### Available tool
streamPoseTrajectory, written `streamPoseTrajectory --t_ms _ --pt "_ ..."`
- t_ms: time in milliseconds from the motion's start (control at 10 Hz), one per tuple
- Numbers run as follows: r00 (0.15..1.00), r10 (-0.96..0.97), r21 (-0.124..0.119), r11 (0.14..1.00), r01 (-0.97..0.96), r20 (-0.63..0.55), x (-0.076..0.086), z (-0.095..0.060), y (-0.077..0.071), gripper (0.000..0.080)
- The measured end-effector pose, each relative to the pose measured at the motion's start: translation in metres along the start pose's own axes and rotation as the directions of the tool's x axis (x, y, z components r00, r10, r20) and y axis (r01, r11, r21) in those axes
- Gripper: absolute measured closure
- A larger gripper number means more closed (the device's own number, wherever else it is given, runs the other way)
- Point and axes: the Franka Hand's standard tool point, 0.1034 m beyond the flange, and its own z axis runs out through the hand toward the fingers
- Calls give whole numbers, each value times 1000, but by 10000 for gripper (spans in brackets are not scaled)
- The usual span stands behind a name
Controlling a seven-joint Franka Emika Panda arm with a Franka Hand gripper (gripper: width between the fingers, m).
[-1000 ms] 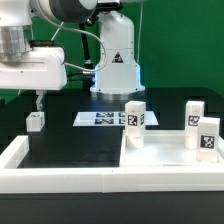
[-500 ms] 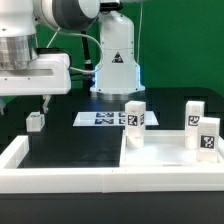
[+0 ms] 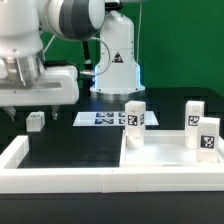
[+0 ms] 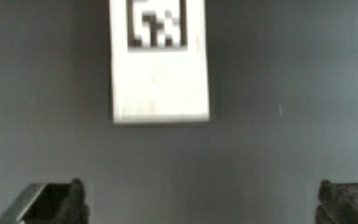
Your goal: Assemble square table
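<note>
- Long white border wall framing the black table, open on top.
- Square slab lying flat inside the wall at 4 o'clock, three legs upright on it.
- Marker board flat at centre, nothing on it.
- Gripper at 9 o'clock, fingers spread wide, holding nothing.
- Fourth leg just beside the gripper, lying above the fingertips in the wrist view.
</note>
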Motion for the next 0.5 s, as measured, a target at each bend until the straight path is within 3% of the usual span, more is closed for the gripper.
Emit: streamPoseTrajectory --t_ms 200,400,500 --pt "993 3 6 1000 -4 119 -5 10 4 150" --pt "967 -5 47 999 -7 253 -20 11 0 150" --pt "950 -10 64 998 -11 313 -20 7 -1 150"
